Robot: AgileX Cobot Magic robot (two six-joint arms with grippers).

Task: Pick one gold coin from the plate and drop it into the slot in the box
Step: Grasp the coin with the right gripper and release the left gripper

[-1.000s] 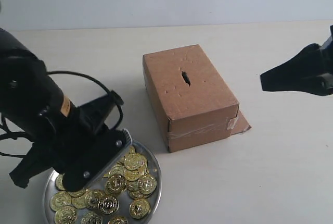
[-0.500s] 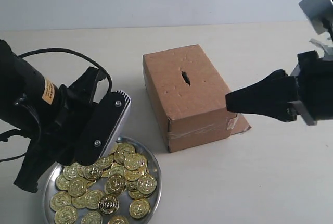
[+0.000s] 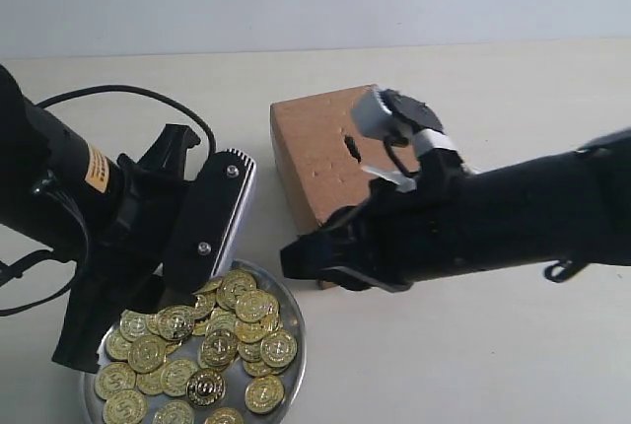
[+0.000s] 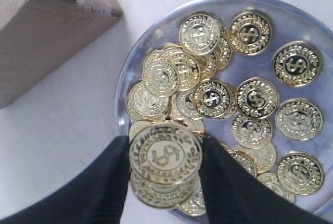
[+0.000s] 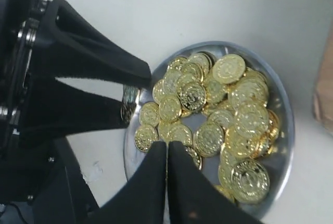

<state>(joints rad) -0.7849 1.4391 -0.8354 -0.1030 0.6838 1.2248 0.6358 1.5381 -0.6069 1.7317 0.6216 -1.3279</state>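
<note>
Pinching one gold coin (image 4: 165, 153) between the two black fingers (image 4: 99, 187) of the left gripper (image 4: 165, 168), face turned toward the wrist camera. Holds it right at the rim of the plate (image 4: 123, 110), with a further gold edge showing just beneath; cannot tell whether that second piece is clamped too or merely lies below. Leaves the loose coins (image 4: 250, 96) heaped and scattered over the rest of the silver dish.

Presses the two fingers of the right gripper (image 5: 167, 168) flat together, nothing between them, tips poised above the coin pile. Reaches that arm across the middle of the exterior view, passing in front of the box (image 3: 311, 143) and hiding its lower part and right side.

Sits the box on the pale table (image 3: 493, 375), beyond the plate and apart from it. Shows the slot (image 3: 352, 149) as a short dark cut in the top face, uncovered, just beside the right arm's wrist housing and well away from the held coin.
</note>
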